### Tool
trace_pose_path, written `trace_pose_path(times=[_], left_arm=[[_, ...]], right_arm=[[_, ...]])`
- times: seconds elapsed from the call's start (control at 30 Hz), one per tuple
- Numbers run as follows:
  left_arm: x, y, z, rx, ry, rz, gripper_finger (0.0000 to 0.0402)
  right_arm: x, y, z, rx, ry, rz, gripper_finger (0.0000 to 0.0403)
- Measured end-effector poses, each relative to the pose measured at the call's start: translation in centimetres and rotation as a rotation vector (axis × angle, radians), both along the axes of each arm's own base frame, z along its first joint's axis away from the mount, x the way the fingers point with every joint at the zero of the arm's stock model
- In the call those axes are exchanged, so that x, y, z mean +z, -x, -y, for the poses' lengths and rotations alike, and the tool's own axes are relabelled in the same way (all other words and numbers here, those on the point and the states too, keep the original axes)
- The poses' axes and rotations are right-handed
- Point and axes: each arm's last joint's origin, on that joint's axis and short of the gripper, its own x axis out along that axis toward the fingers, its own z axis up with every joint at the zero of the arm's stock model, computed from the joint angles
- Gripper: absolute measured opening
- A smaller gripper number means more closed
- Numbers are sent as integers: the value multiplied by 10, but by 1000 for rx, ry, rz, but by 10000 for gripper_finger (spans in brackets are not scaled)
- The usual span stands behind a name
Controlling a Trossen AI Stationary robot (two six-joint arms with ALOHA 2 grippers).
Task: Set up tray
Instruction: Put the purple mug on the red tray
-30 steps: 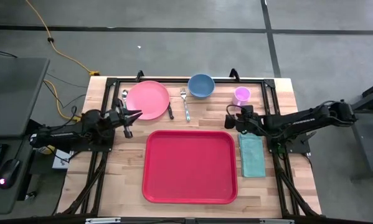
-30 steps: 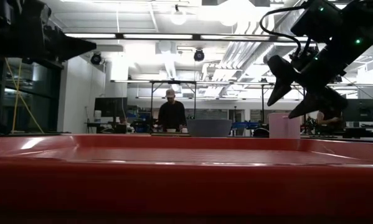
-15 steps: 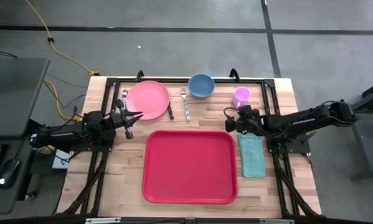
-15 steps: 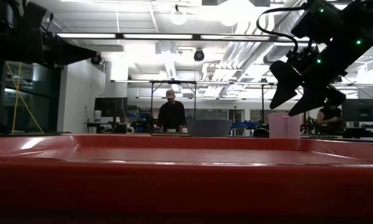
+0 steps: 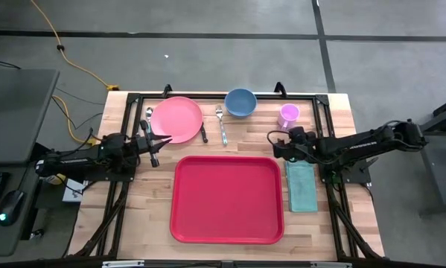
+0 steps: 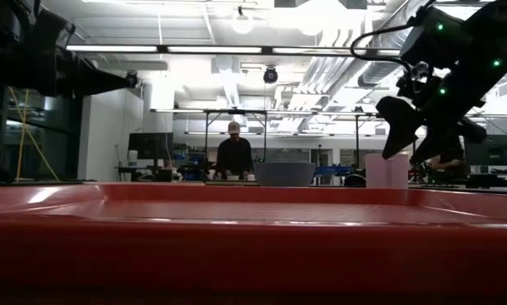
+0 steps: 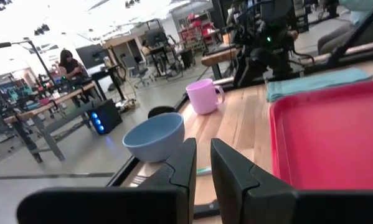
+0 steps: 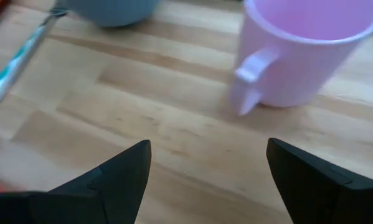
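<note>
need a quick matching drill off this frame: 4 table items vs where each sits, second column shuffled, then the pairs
Items
1. large red rectangular plastic tray
2. round pink plate
3. folded teal cloth
4. small pink mug

Places
A. far edge of the table, near its right corner
B. middle of the table, at its near side
C. far left, near the left gripper
D. just right of the tray

Pairs: 1-B, 2-C, 3-D, 4-A

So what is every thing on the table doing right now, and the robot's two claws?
red tray: flat on the table, nothing in it
pink plate: flat, bare
blue bowl: upright
pink mug: upright
fork: lying beside the plate
teal cloth: folded, right of the tray
left gripper: nearly closed, holding nothing
right gripper: open, holding nothing, near the mug
</note>
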Motion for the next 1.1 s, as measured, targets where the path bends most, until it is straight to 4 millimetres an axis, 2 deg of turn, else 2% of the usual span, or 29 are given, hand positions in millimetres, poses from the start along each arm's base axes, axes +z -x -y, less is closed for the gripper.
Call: trace_pose_path(times=[0.27,0.57,1.1], left_arm=[[0,0,0,5,-20,-12,79],[0,0,0,6,-42,-22,79],[0,0,0,7,-42,-23,79]], right_arm=[[-19,10,8,-60,5,26,298],[-30,9,20,-10,14,140,298],[-25,10,48,5,90,113,298]])
